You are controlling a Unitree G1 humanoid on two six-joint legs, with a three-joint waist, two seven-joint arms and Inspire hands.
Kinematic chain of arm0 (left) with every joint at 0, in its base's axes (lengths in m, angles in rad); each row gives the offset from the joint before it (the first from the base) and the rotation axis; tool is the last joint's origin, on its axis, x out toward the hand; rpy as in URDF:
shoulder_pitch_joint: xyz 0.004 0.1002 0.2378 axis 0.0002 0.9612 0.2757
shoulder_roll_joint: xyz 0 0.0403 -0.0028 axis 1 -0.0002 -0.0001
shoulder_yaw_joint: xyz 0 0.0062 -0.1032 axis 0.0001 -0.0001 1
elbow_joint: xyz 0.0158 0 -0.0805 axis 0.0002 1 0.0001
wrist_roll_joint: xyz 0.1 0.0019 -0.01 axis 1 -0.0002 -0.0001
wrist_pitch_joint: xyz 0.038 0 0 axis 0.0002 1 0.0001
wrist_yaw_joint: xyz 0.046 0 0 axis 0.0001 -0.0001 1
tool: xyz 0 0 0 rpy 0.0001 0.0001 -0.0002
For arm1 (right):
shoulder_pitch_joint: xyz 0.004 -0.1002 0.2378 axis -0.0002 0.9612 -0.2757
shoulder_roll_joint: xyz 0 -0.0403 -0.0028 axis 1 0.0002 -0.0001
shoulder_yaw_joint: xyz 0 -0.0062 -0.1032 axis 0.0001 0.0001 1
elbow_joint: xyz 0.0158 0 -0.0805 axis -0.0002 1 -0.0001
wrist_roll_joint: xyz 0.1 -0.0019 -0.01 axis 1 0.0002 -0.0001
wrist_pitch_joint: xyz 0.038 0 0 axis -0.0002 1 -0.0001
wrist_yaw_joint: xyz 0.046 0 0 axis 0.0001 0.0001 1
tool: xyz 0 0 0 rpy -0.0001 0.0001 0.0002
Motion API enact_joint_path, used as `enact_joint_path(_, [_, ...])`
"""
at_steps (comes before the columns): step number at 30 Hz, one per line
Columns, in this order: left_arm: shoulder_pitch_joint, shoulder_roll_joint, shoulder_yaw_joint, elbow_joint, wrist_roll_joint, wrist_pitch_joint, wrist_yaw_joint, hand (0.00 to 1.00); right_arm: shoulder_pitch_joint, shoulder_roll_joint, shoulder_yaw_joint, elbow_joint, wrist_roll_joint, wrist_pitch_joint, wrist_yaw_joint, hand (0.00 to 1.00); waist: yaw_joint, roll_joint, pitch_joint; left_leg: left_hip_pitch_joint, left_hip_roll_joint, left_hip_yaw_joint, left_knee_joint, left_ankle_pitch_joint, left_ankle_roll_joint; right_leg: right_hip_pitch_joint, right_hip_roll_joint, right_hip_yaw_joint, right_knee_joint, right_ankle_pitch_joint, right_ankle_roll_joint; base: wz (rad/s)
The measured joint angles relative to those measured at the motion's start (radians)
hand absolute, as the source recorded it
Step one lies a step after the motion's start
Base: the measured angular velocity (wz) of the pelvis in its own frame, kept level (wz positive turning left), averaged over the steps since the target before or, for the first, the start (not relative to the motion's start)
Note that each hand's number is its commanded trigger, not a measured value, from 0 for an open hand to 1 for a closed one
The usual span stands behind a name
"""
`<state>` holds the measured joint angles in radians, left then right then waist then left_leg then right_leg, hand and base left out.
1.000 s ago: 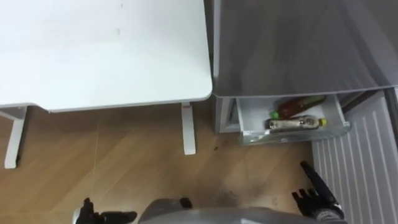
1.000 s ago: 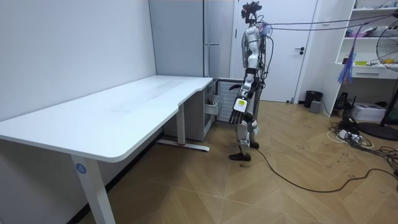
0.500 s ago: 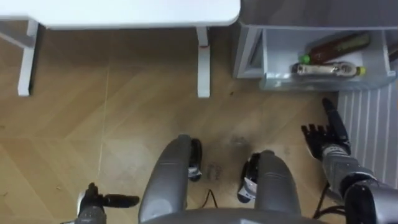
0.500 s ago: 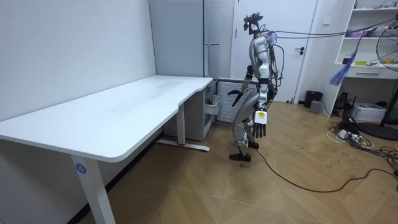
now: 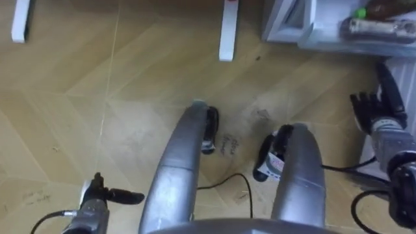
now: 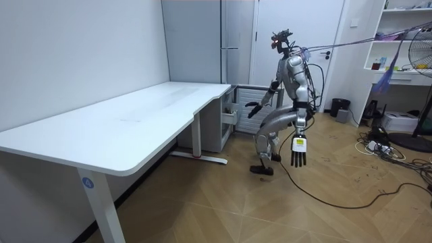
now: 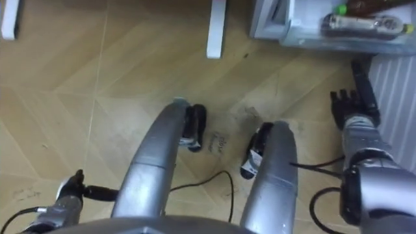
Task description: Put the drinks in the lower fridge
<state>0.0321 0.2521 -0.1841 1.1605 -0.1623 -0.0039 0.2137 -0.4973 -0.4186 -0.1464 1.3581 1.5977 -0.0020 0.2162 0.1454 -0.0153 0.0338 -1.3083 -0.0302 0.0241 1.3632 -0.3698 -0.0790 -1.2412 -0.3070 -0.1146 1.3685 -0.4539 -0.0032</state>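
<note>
The drinks, a pale plastic bottle [image 7: 361,23] and a reddish-brown bottle [image 7: 380,5], lie on their sides, touching as far as I can tell, in the white pull-out fridge drawer [image 7: 299,38]. I judge both light, rigid and smooth, so apt to roll; grasp round the mid-body. My right hand [image 7: 351,104] hovers near the drawer, fingers straight, holding nothing. My left hand [image 6: 298,150] hangs released at my side.
</note>
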Motion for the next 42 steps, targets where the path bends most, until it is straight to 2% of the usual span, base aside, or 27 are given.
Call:
enact_joint_path(1, [0.033, 0.0, -0.003, -0.009, -0.002, -0.001, -0.006, 0.0, -0.016, -0.014, 0.007, -0.011, 0.003, 0.011, 0.024, 0.0, 0.003, 0.012, -0.0066, 0.027, -0.002, -0.014, 0.078, -0.139, 0.063, -0.017, -0.04, -0.017, 0.049, -0.005, 0.003, -0.49])
enact_joint_path(2, [0.037, 0.009, -0.008, -0.014, -0.002, -0.002, -0.014, 0.0, -0.018, -0.036, 0.007, -0.039, 0.006, 0.014, 0.029, 0.0, 0.007, 0.013, -0.0016, 0.002, -0.026, -0.017, 0.116, -0.166, 0.099, -0.054, -0.045, -0.003, 0.094, -0.017, 0.014, -0.34])
enact_joint_path(3, [0.037, 0.012, -0.008, -0.019, -0.001, -0.002, -0.014, 0.0, -0.018, -0.046, 0.007, -0.045, 0.009, 0.015, 0.029, 0.0, 0.004, 0.013, -0.0016, -0.011, -0.047, -0.024, 0.124, -0.169, 0.105, -0.069, -0.04, 0.006, 0.106, -0.028, 0.022, 0.07])
enact_joint_path(4, [0.037, 0.022, -0.008, -0.042, 0.0, -0.004, -0.013, 0.0, -0.016, -0.063, 0.008, -0.051, 0.015, 0.014, 0.025, 0.0, -0.001, 0.013, -0.0015, -0.025, -0.081, -0.035, 0.126, -0.17, 0.106, -0.088, -0.036, 0.025, 0.121, -0.063, 0.037, 0.28])
enact_joint_path(5, [0.034, 0.034, -0.02, -0.056, -0.001, -0.007, -0.011, 0.0, -0.017, -0.076, 0.01, -0.056, 0.015, 0.01, 0.02, 0.0, 0.0, 0.012, -0.0011, -0.034, -0.089, -0.037, 0.126, -0.169, 0.106, -0.095, -0.02, 0.035, 0.129, -0.085, 0.043, 0.33])
enact_joint_path(6, [0.034, 0.038, -0.021, -0.063, -0.002, -0.007, -0.01, 0.0, -0.017, -0.081, 0.012, -0.063, 0.015, 0.007, 0.018, 0.0, -0.001, 0.011, -0.0008, -0.038, -0.09, -0.035, 0.126, -0.169, 0.106, -0.098, -0.016, 0.04, 0.134, -0.088, 0.043, 0.39])
enact_joint_path(7, [0.032, 0.044, -0.026, -0.066, -0.005, -0.007, -0.01, 0.0, -0.02, -0.087, 0.017, -0.075, 0.015, -0.002, 0.016, 0.0, -0.007, 0.01, -0.0001, -0.045, -0.086, -0.026, 0.129, -0.164, 0.101, -0.101, -0.021, 0.045, 0.147, -0.089, 0.043, 0.5])
enact_joint_path(9, [0.032, 0.054, -0.052, -0.064, -0.016, -0.005, -0.01, 0.0, -0.038, -0.095, 0.019, -0.075, 0.012, -0.005, 0.016, 0.0, -0.016, 0.004, 0.0034, -0.053, -0.064, -0.007, 0.139, -0.139, 0.111, -0.106, -0.026, 0.047, 0.177, -0.086, 0.038, 0.48])
enact_joint_path(10, [0.038, 0.059, -0.06, -0.065, -0.025, -0.004, -0.011, 0.0, -0.048, -0.099, 0.039, -0.071, 0.012, -0.005, 0.006, 0.0, -0.016, -0.001, 0.0057, -0.059, -0.05, -0.002, 0.15, -0.137, 0.112, -0.108, -0.026, 0.045, 0.195, -0.099, 0.028, 0.27])
enact_joint_path(11, [0.048, 0.066, -0.065, -0.071, -0.025, -0.002, -0.012, 0.0, -0.043, -0.097, 0.056, -0.067, 0.012, 0.001, 0.005, 0.0, -0.021, -0.019, 0.0159, -0.061, -0.048, -0.003, 0.151, -0.142, 0.106, -0.108, -0.032, 0.035, 0.201, -0.112, 0.016, 0.19])
enact_joint_path(12, [0.052, 0.067, -0.067, -0.074, -0.025, -0.002, -0.013, 0.0, -0.043, -0.098, 0.06, -0.067, 0.012, 0.005, 0.005, 0.0, -0.024, -0.023, 0.0182, -0.067, -0.048, -0.009, 0.151, -0.143, 0.101, -0.111, -0.035, 0.028, 0.201, -0.115, 0.012, 0.09])
enact_joint_path(14, [0.053, 0.069, -0.069, -0.082, -0.035, -0.001, -0.02, 0.0, -0.047, -0.107, 0.102, -0.071, 0.011, 0.01, 0.006, 0.0, -0.027, -0.039, 0.026, -0.081, -0.028, -0.012, 0.151, -0.145, 0.097, -0.122, -0.022, 0.017, 0.203, -0.119, 0.006, 0.0])
enact_joint_path(15, [0.053, 0.07, -0.069, -0.083, -0.041, -0.002, -0.02, 0.0, -0.047, -0.107, 0.112, -0.072, 0.011, 0.01, 0.006, 0.0, -0.028, -0.041, 0.0272, -0.081, -0.024, -0.013, 0.151, -0.146, 0.095, -0.123, -0.019, 0.015, 0.203, -0.12, 0.004, -0.07])
enact_joint_path(19, [0.071, 0.086, -0.066, -0.154, -0.041, -0.004, -0.02, 0.0, -0.048, -0.111, 0.148, -0.107, 0.004, 0.009, -0.025, 0.0, -0.027, -0.044, 0.0278, -0.081, -0.011, -0.008, 0.151, -0.154, 0.088, -0.125, -0.006, 0.011, 0.2, -0.124, 0.001, -0.08])
enact_joint_path(24, [0.109, 0.133, -0.064, -0.225, -0.041, -0.026, -0.02, 0.0, -0.052, -0.135, 0.224, -0.178, 0.005, 0.01, -0.114, 0.0, -0.021, -0.044, 0.0274, -0.081, 0.001, 0.001, 0.148, -0.153, 0.084, -0.137, -0.007, 0.017, 0.2, -0.121, -0.011, -0.1])
enact_joint_path(26, [0.146, 0.15, -0.059, -0.26, -0.042, -0.026, -0.019, 0.0, -0.065, -0.139, 0.245, -0.179, 0.004, 0.011, -0.139, 0.0, -0.019, -0.045, 0.0277, -0.083, 0.002, -0.004, 0.148, -0.151, 0.081, -0.138, -0.007, 0.015, 0.2, -0.12, -0.013, 0.0])
enact_joint_path(32, [0.262, 0.153, -0.043, -0.306, -0.044, -0.029, -0.019, 0.0, -0.071, -0.159, 0.289, -0.206, 0.007, 0.013, -0.214, 0.0, -0.006, -0.047, 0.0288, -0.079, 0.002, -0.007, 0.15, -0.145, 0.072, -0.136, -0.007, 0.015, 0.205, -0.118, -0.018, 0.0])
enact_joint_path(36, [0.303, 0.163, -0.016, -0.312, -0.045, -0.04, -0.018, 0.0, -0.073, -0.179, 0.323, -0.209, 0.007, 0.015, -0.257, 0.0, 0.007, -0.049, 0.0298, -0.076, 0.002, -0.009, 0.151, -0.138, 0.069, -0.134, -0.026, 0.01, 0.215, -0.118, -0.027, 0.06])
enact_joint_path(39, [0.323, 0.188, -0.016, -0.312, -0.054, -0.054, -0.01, 0.0, -0.073, -0.194, 0.325, -0.226, 0.009, 0.026, -0.303, 0.0, 0.027, -0.051, 0.0308, -0.076, 0.002, -0.012, 0.152, -0.135, 0.066, -0.134, -0.036, 0.004, 0.221, -0.119, -0.031, 0.02])
enact_joint_path(42, [0.364, 0.211, -0.008, -0.312, -0.076, -0.076, 0.002, 0.0, -0.073, -0.196, 0.327, -0.279, 0.009, 0.026, -0.383, 0.0, 0.034, -0.052, 0.0318, -0.077, 0.002, -0.016, 0.158, -0.128, 0.053, -0.134, -0.043, -0.004, 0.232, -0.123, -0.04, 0.01])
